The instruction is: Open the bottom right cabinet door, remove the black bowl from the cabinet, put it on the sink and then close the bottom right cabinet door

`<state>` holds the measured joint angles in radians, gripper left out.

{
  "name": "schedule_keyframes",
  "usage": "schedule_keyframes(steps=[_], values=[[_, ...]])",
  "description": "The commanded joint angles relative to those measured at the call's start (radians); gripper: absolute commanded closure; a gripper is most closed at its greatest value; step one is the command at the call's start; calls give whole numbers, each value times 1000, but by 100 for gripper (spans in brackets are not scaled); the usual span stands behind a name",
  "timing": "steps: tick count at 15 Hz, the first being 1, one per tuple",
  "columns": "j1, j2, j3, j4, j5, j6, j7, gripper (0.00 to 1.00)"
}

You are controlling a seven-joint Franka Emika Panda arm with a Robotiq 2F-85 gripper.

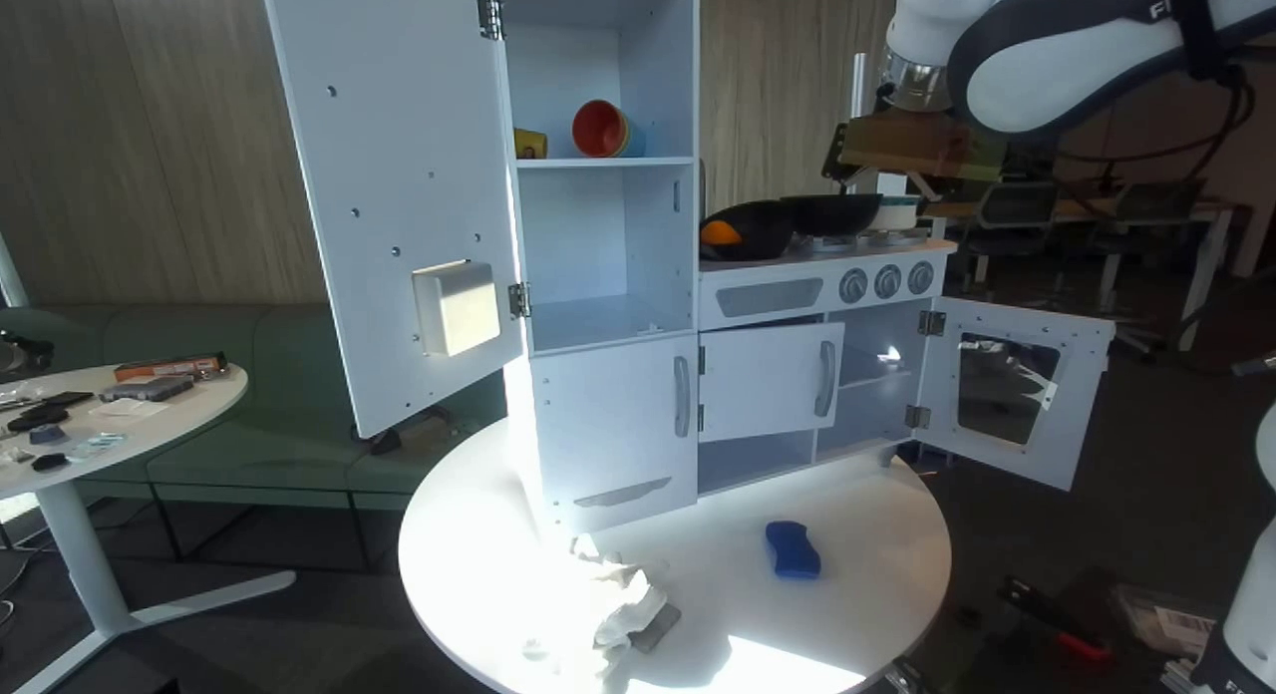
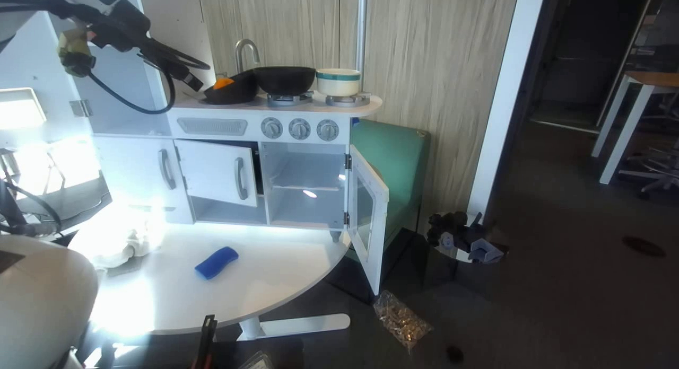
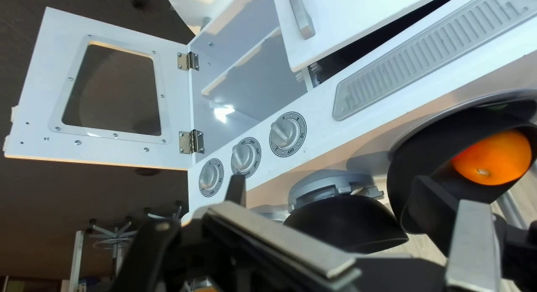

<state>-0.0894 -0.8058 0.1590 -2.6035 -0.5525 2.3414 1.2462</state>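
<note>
Tool [image 3: 356, 225], wrist view: jaws apart, nothing gripped; careless retraction may jolt the tilted black bowl [image 3: 432, 145], spilling its orange [image 3: 495, 157]. In an exterior view, that bowl sits before the faucet [image 2: 239, 55], apparently over the hidden sink. In an exterior view, the bottom right cabinet door [image 1: 1079, 385] stands open; pushing near its hinge [image 1: 931, 323] may stall closing

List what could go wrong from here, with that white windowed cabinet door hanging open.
The tilted black bowl holds a round orange fruit; a nudge from the open black gripper might roll it out. The upright black bowl on the grey burner could be knocked off. The white windowed cabinet door juts beyond the round white table, so the black gripper may clip it.
</note>
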Motion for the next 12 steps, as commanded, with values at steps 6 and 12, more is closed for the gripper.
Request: schedule_keyframes(steps=[6, 12], values=[[-145, 154, 6, 343, 129, -304, -29, 0], [-238, 306, -74, 481, 112, -396, 80, 0]])
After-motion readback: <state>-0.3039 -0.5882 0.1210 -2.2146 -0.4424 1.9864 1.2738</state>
